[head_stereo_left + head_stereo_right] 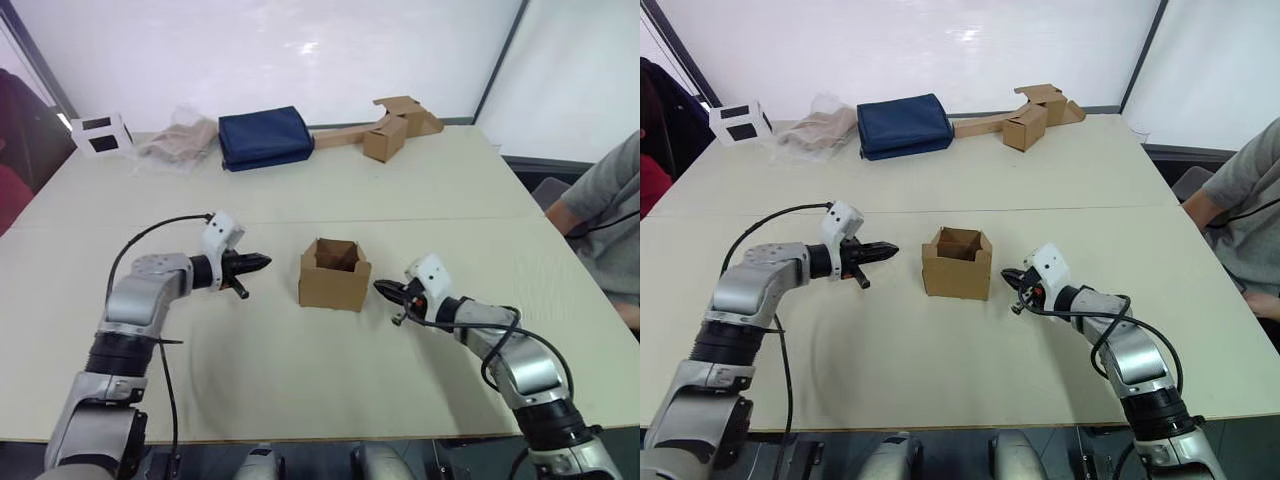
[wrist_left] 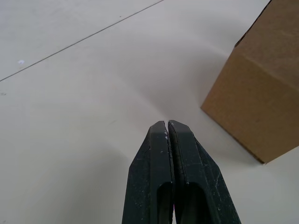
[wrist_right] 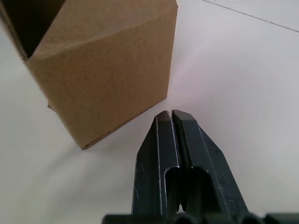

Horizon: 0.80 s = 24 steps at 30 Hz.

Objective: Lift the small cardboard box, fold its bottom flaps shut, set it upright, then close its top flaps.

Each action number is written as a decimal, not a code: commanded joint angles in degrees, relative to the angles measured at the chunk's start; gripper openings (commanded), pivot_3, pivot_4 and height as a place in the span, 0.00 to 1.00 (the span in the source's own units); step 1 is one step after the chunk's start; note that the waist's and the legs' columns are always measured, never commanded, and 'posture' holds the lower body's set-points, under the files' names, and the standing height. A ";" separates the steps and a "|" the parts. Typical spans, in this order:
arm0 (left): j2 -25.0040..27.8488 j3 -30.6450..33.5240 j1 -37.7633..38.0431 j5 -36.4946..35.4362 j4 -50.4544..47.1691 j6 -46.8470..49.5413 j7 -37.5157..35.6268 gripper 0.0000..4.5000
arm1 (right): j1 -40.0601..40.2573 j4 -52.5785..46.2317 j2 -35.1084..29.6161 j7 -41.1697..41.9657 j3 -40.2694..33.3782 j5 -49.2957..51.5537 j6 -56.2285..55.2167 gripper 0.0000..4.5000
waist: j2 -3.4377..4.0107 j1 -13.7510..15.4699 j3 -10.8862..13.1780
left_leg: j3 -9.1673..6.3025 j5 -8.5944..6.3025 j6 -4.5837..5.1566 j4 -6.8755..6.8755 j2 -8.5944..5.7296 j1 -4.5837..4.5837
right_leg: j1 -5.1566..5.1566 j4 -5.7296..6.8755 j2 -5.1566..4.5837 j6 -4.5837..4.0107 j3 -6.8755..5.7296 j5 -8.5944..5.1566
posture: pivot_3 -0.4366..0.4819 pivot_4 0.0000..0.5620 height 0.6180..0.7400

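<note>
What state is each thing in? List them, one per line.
Small cardboard box: upright on the table, top flaps open, untouched.
Left gripper: shut, empty, beside the box.
Right gripper: shut, empty, beside the box.
Blue bag: lying flat, closed.

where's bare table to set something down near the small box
Bare table lies in front of the small cardboard box, between the arms, and behind it up to the back row. It is tight beside the box: the left claw and right claw flank it, both shut. The back edge is crowded by the white box, navy bag and cardboard strip.
</note>
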 commanded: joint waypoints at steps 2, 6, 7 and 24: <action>-1.39 -3.00 2.68 -0.42 -4.49 -1.91 -0.48 0.01 | -2.68 2.49 1.24 -0.26 2.32 -3.67 -2.85 0.00 | 0.03 -0.17 -0.02 | 0.01 0.00 0.00 -0.02 0.00 0.02 | 0.00 0.00 0.01 0.00 0.01 0.00 | 0.48 0.27 1.00; -2.24 -5.97 5.59 0.05 -6.99 -2.47 -0.80 0.01 | -3.20 3.16 3.03 0.13 2.83 -4.09 -3.54 0.00 | 0.04 -0.21 -0.02 | 0.02 0.00 0.00 -0.04 0.01 0.03 | -0.01 0.00 0.02 0.00 0.02 0.00 | 0.48 0.27 1.00; -2.47 -7.00 6.39 0.45 -7.60 -2.89 -0.66 0.01 | -3.09 3.10 3.35 0.38 3.06 -4.21 -3.66 0.00 | 0.04 -0.19 -0.02 | 0.02 0.00 0.00 -0.04 0.01 0.03 | -0.01 0.01 0.02 0.00 0.04 0.00 | 0.48 0.27 1.00; 1.33 -8.88 11.66 -1.84 -14.75 0.62 -2.90 0.01 | 5.36 -7.18 -1.74 6.30 1.89 -2.55 -0.26 0.00 | 0.06 -0.12 -0.04 | 0.03 0.00 0.01 -0.05 0.01 0.17 | 0.14 0.02 0.02 0.00 0.04 0.00 | 0.48 0.27 1.00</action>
